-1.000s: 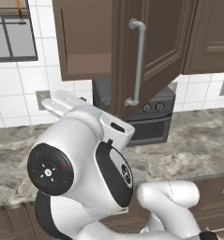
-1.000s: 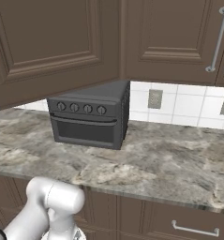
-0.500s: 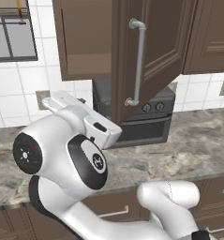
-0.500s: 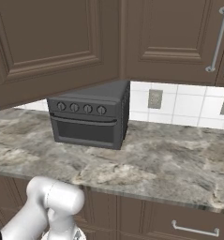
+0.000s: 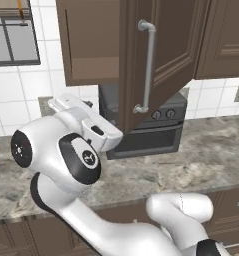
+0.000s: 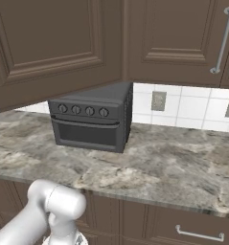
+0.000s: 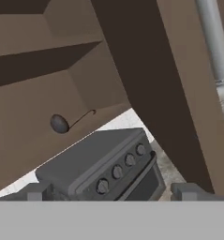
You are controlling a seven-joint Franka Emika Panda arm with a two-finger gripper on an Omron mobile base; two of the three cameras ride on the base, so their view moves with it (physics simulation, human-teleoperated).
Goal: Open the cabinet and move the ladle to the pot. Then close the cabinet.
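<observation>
The gripper (image 7: 108,192), jaws spread wide and empty, points forward and down toward the open cabinet (image 7: 48,61); the ladle (image 7: 69,122) lies above the oven (image 7: 99,164), handle running rightward from its cup.

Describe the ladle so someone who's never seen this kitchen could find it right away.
Start at the dark brown wall cabinet whose door stands open above the grey oven box. On its bottom shelf lies the ladle: small, dark grey, with a round cup on a thin handle, the one loose item seen inside.
</observation>
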